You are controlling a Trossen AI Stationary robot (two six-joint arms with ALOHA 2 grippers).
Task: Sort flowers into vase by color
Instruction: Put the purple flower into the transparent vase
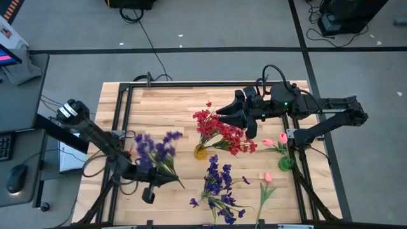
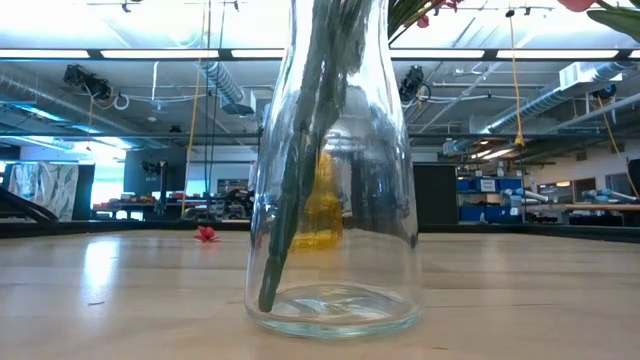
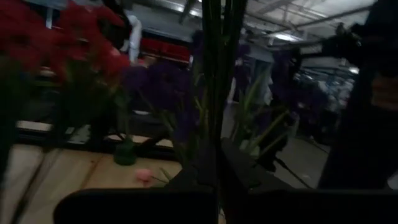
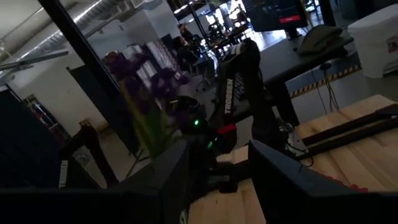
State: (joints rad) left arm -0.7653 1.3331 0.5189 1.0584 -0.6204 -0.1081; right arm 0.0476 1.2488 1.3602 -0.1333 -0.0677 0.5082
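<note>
Crowding table's front edge: purple sprig [image 1: 156,149].

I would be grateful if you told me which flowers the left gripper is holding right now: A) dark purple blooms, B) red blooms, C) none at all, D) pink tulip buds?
A: in the high view the left gripper is shut on the stems of a purple sprig lifted over the table's left side, while the red blooms stand in the yellow vase near the right gripper.
</note>
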